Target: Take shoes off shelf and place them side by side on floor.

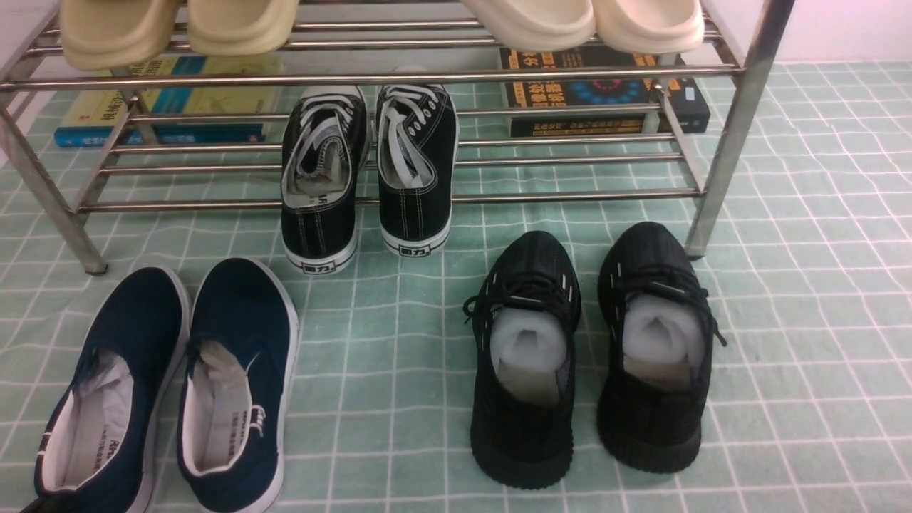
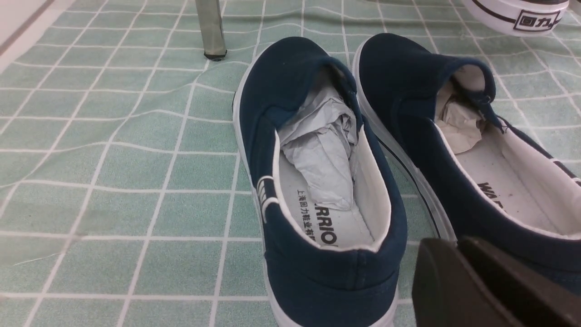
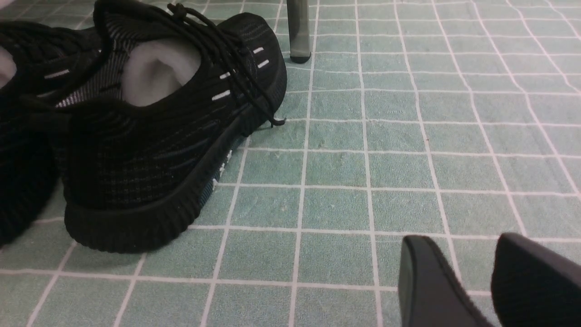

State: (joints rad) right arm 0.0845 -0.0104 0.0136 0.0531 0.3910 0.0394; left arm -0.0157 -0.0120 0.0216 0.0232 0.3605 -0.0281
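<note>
Two navy blue slip-on shoes stand side by side on the pale green gridded floor, in front of the left leg of the chrome shelf, toes toward it. In the left wrist view both shoes are stuffed with crumpled paper. My left gripper is low behind their heels, its black fingers pressed together with nothing held. My right gripper hovers over bare floor to the right of the black knit sneakers, with a gap between its fingers. Neither gripper shows clearly in the front view.
Black canvas sneakers with white laces rest on the shelf's lower tier, heels overhanging. All-black knit sneakers stand on the floor at right. Cream slippers sit on top; books lie underneath.
</note>
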